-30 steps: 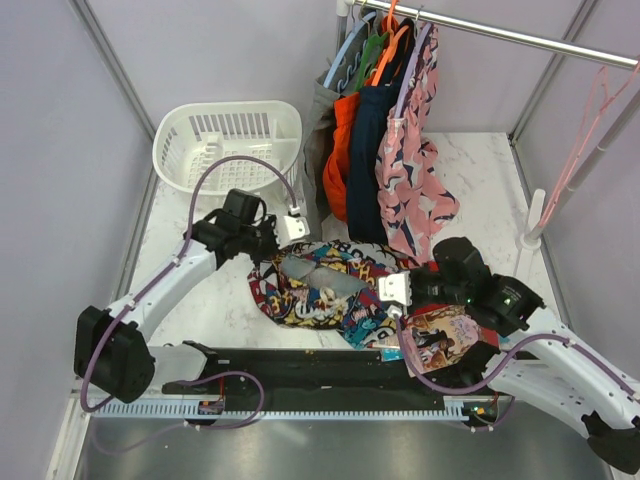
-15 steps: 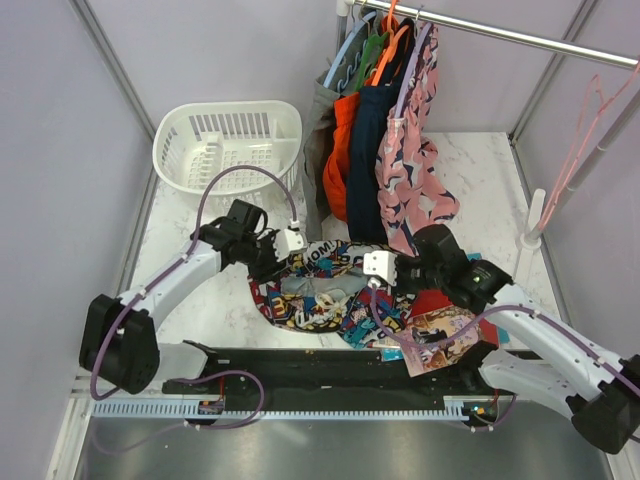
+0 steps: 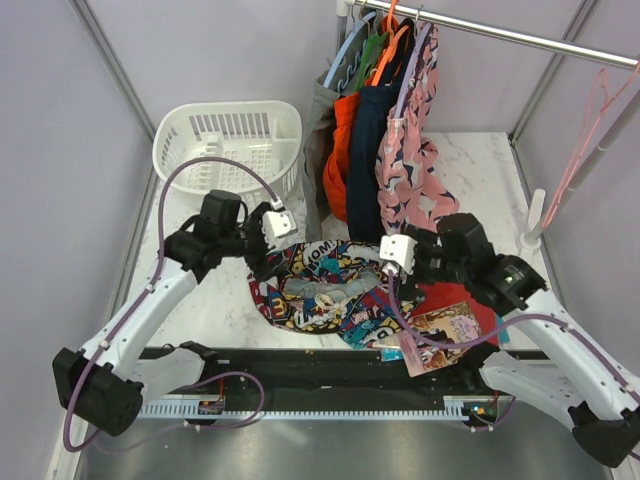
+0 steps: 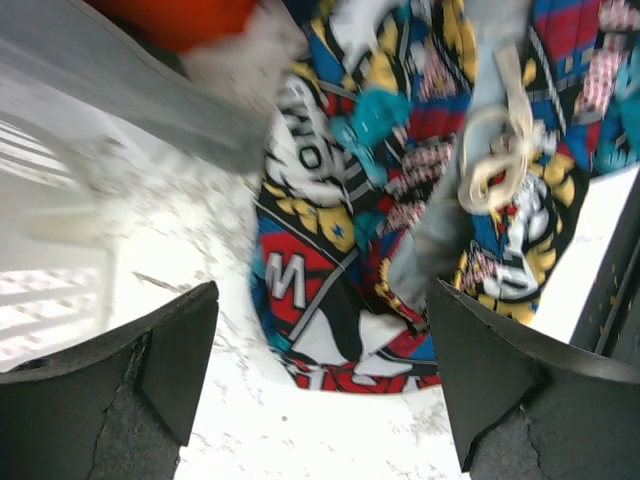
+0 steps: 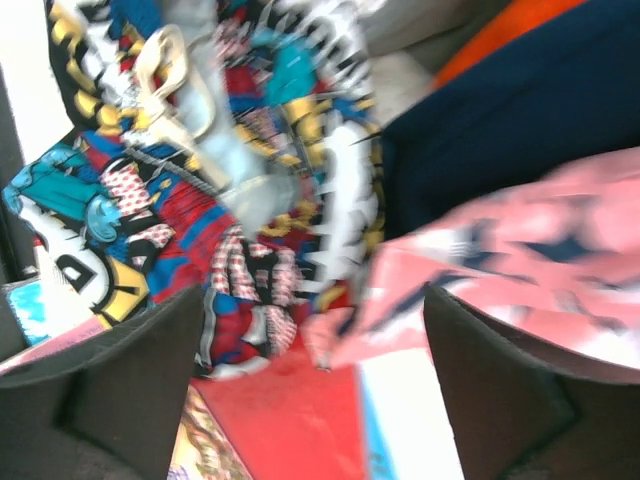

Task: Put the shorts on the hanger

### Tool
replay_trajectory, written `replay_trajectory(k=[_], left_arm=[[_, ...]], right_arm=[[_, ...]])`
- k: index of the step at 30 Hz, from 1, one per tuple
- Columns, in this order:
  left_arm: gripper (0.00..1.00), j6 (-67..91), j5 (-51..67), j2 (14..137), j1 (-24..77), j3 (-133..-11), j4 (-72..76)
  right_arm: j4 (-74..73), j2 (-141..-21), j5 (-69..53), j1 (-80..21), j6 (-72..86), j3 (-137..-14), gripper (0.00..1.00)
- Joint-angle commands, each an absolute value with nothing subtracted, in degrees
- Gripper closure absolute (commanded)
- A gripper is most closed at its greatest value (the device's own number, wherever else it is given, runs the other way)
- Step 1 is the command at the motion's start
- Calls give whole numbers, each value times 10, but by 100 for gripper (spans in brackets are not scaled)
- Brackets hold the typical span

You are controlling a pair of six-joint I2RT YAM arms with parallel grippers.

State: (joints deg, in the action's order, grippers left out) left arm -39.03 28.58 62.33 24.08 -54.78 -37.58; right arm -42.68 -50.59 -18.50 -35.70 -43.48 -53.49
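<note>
The comic-print shorts [image 3: 322,288] lie crumpled on the white table between the two arms, free of both grippers. In the left wrist view the shorts [image 4: 400,150] show their drawstring, and my left gripper [image 4: 320,375] stands open above their left edge with nothing between its fingers. My left gripper [image 3: 270,232] hangs just left of the cloth. My right gripper [image 3: 398,255] hovers at the cloth's right edge. It is open too [image 5: 310,390], over the shorts [image 5: 200,180]. The pale-pink hanger [image 3: 590,115] hangs on the rail at far right.
A white basket [image 3: 228,140] stands at the back left. Hung clothes [image 3: 385,130], with a pink patterned garment [image 5: 520,230] and a navy one [image 5: 520,100], dangle close behind the shorts. A red printed sheet [image 3: 452,318] lies under the right arm. A black bar [image 3: 300,368] runs along the front.
Both grippers went from shut to open and let go of the shorts, which settled on the table. Both arms drew up and back, the left one leftward.
</note>
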Motion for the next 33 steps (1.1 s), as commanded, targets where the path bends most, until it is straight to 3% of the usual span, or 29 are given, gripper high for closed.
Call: replay_trajectory(k=[1, 7, 8, 11, 13, 16, 20, 25, 27, 33], left_arm=[[9, -313, 314, 582, 239, -616, -357], [7, -276, 314, 548, 239, -647, -358], [6, -265, 309, 547, 239, -654, -358], [5, -248, 309, 544, 231, -671, -359], [5, -243, 317, 548, 229, -685, -353], [5, -218, 339, 554, 225, -699, -342], [4, -191, 370, 560, 225, -708, -332], [1, -171, 398, 556, 224, -719, -331], [1, -159, 413, 557, 225, -722, -330], [1, -148, 449, 563, 225, -735, -330]], right_arm=[[-532, -481, -169, -355, -429, -669, 2], [-608, -452, -177, -356, -377, -828, 2], [-595, -450, -156, -356, -311, -850, 2], [-577, -468, 57, -356, -211, -951, 2], [-571, -481, 137, -344, -166, -998, 3], [-547, -490, 235, -291, -100, -1009, 13], [-546, -535, 371, -184, 25, -1007, 15], [-577, -563, 404, -30, 173, -995, 2], [-579, -570, 406, 23, 184, -971, 2], [-577, -637, 450, 44, 184, -984, 2]])
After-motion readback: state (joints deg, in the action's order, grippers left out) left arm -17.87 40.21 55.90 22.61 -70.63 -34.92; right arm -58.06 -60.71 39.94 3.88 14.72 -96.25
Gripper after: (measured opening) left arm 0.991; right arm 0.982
